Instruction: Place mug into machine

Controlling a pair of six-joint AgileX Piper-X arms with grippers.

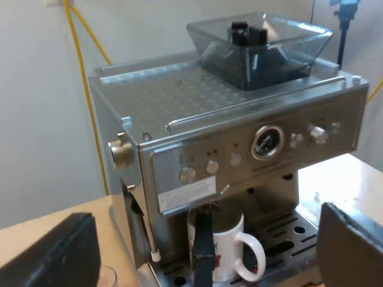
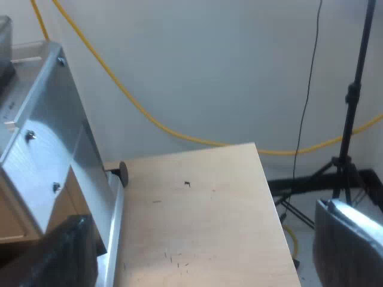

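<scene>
White mug [image 1: 227, 245] upright on drip tray [image 1: 281, 230] of espresso machine [image 1: 239, 137], under the brew head, straight ahead of left claw [image 1: 203, 239] and well apart from it. Ear turned sideways, clear of the machine's body. Dark holder handle [image 1: 203, 257] pointing out toward the claw across the mug's front; probably locked in above so coffee drops into the mug. Looks placed, task likely done or close.

Left claw spread wide, gripping nothing, hanging off from the machine; fits a mug already set down. Right claw [image 2: 200, 251] also spread wide and empty, over bare counter [image 2: 197, 215] by the machine's side wall [image 2: 54, 149], presumably parked out of the way.

Further out from left claw: bean hopper [image 1: 257, 48] on machine's top, pressure gauge [image 1: 267, 142] on front panel, steam wand [image 1: 149, 230] hanging near the mug. Rim of a glass [image 1: 108, 276] just beside one left finger; kind hard to tell.

Counts: one mug, one machine, one hopper, one holder handle, one gauge, one wand, one glass rim, two claws with two fingers each. Beyond right claw: one yellow cable [image 2: 149, 122] on the wall, one tripod [image 2: 350, 119].
</scene>
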